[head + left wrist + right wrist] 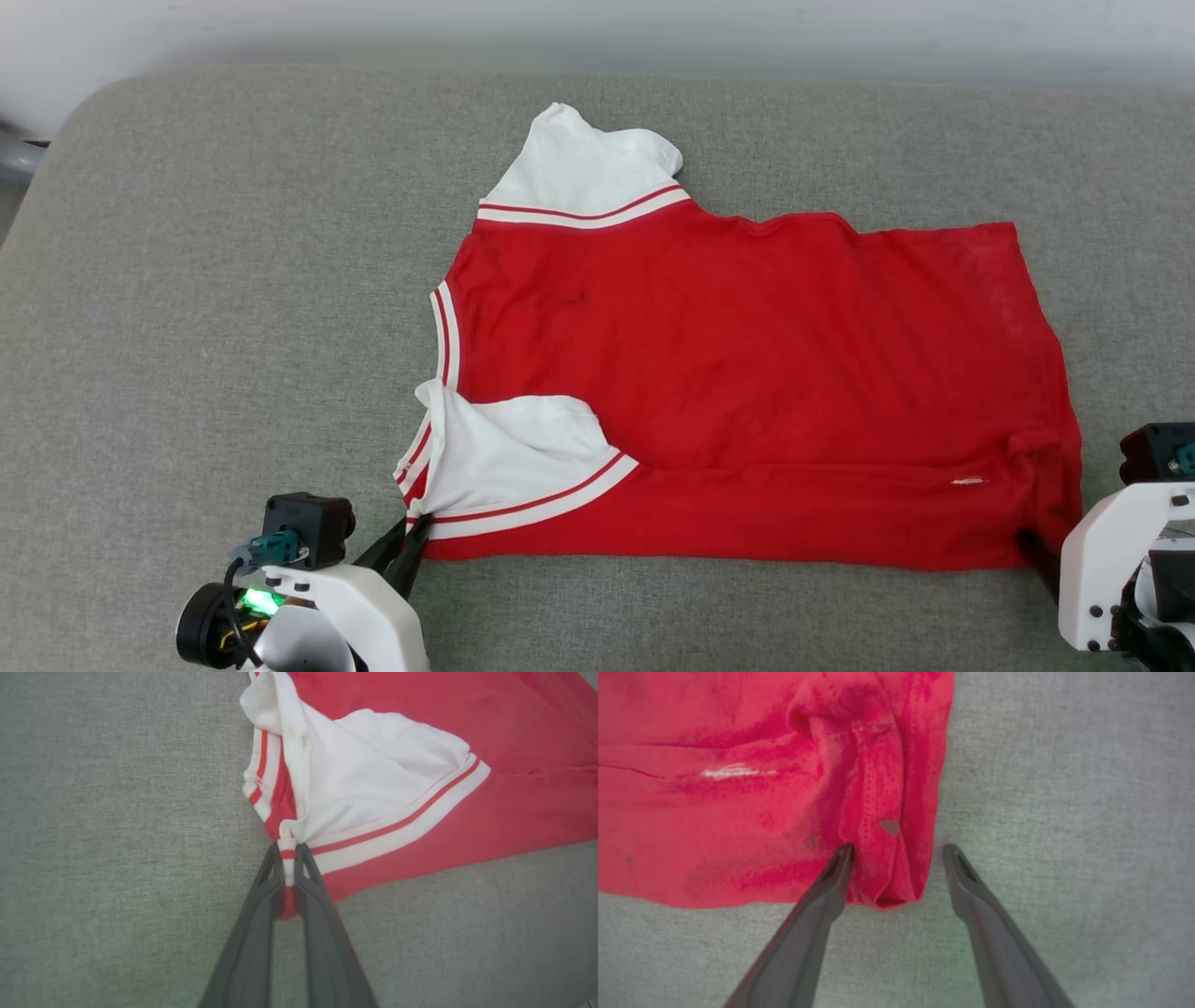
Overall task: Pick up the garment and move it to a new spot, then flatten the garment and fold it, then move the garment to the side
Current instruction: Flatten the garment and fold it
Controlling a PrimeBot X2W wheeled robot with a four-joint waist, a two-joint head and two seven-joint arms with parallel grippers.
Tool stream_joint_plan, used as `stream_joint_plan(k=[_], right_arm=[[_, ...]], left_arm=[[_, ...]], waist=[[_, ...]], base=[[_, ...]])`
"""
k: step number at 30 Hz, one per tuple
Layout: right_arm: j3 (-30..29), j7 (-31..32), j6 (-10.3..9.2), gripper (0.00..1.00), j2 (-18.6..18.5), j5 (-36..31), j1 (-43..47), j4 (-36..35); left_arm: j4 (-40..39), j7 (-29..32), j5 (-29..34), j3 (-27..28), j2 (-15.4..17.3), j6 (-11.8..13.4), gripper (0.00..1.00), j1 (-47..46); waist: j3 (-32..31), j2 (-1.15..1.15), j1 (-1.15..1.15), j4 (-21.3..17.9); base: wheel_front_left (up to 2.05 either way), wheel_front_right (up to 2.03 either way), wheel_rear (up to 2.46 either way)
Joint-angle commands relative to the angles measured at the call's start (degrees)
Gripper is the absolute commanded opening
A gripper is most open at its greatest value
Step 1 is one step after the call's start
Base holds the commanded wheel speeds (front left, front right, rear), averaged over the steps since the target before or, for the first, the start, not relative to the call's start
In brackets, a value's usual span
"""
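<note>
The garment (747, 373) lies spread across the middle of the table (233, 280), collar end toward the robot's left and hem toward its right. A long crease runs just inside its near edge, so I judge this to be the folding stage. The left hand (288, 851) is clamped on the near collar-side corner, a pinch of ribbed red-and-white trim squeezed between its dark fingers; that thicker band gives a firm place to lift by. The right hand (899, 848) has its fingers apart, straddling the bunched hem corner (887, 877); one tip seems to press the cloth, though the blur leaves that unsure. Holding both near corners would let the edge travel evenly. The red body is a thin, soft knit that creases readily. The near sleeve (509, 457) is white and limp, lying over the red, and the table's covering is a coarse grey weave.
</note>
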Motion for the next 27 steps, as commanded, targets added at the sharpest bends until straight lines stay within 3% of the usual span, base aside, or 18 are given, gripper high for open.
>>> stream_joint_plan(k=[1,2,3,4,14,27], right_arm=[[0.89,1.00,-0.07,1.00,1.06,0.59,0.39,2.44],[0.98,1.40,-0.07,0.72,1.25,0.71,0.39,3.13],[1.16,1.68,-0.07,0.31,1.33,0.85,0.48,3.72],[1.31,1.86,-0.07,0.00,1.31,1.06,0.51,4.27],[-0.02,1.58,-0.08,0.00,-0.41,2.94,1.16,4.43],[-3.05,4.82,-0.08,0.00,-0.48,5.36,8.94,-3.25]], left_arm=[[-0.23,-0.07,0.42,0.11,0.22,0.22,0.00,-0.02],[-0.26,-0.07,0.47,0.10,0.24,0.24,0.00,-0.10],[-0.20,0.05,0.45,0.04,0.29,0.25,0.00,-0.20],[-0.08,0.20,0.41,-0.03,0.37,0.25,0.00,-0.29],[2.25,0.99,0.04,-0.99,0.99,0.14,0.00,1.15],[0.87,2.45,-1.53,-2.52,2.32,1.60,0.00,8.12]], waist=[[0.43,0.00,0.00,0.06],[0.60,0.00,0.00,0.08],[0.75,0.00,0.00,0.09],[0.88,0.00,0.00,0.10],[-2.65,0.00,0.00,-0.33],[-9.58,0.00,0.00,-0.56]], base=[[0.00,0.00,0.00],[0.00,0.00,0.00],[0.00,0.00,0.00],[0.00,0.00,0.00],[0.00,0.00,0.00],[0.00,0.00,0.00]])
